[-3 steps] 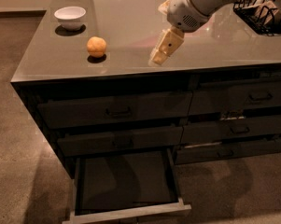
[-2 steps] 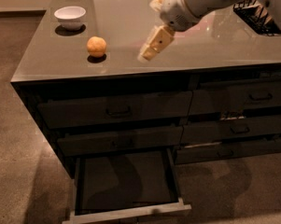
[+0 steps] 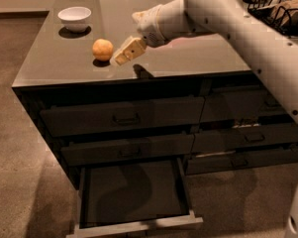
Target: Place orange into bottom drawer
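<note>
1. Tan and blocky, the gripper (image 3: 124,53) is carried at the end of a thick white robot arm (image 3: 227,19) that reaches in from the right. It is held low over a glossy grey counter top (image 3: 188,58) and angled down to the left.
2. The gripper is spread.
3. A small round orange-yellow fruit, the orange (image 3: 103,49), is set on the counter just left of the gripper's tip. The two do not touch.
4. A small white bowl (image 3: 74,17) is placed farther back on the counter, apart from the orange.
5. Below, the wide, shallow, dark grey bottom drawer (image 3: 133,226) of the left-hand stack is pulled out. Its flat dark interior is exposed behind a lighter grey front rim.
6. Two dark handled drawers (image 3: 124,117) above it are shut.
7. A black wire basket (image 3: 277,6) is seen at the counter's far right.
</note>
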You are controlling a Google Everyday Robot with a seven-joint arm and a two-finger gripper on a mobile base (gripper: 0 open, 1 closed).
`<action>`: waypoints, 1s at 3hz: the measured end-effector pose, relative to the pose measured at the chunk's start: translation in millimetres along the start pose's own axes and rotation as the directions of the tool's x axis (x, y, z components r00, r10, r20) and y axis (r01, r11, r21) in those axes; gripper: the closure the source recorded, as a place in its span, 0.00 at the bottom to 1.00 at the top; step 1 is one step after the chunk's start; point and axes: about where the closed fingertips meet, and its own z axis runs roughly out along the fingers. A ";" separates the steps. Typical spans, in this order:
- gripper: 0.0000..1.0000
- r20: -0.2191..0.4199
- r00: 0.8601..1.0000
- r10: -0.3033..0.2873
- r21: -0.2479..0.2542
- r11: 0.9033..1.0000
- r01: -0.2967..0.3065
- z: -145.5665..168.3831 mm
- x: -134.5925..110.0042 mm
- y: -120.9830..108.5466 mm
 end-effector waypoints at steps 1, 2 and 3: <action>0.00 0.011 0.997 0.072 0.039 0.997 -0.072 32.9 19.3 -12.4; 0.00 0.017 0.997 0.077 0.046 0.996 -0.078 34.0 18.4 -14.4; 0.00 0.042 0.995 0.087 0.027 0.996 -0.088 53.9 18.2 -11.0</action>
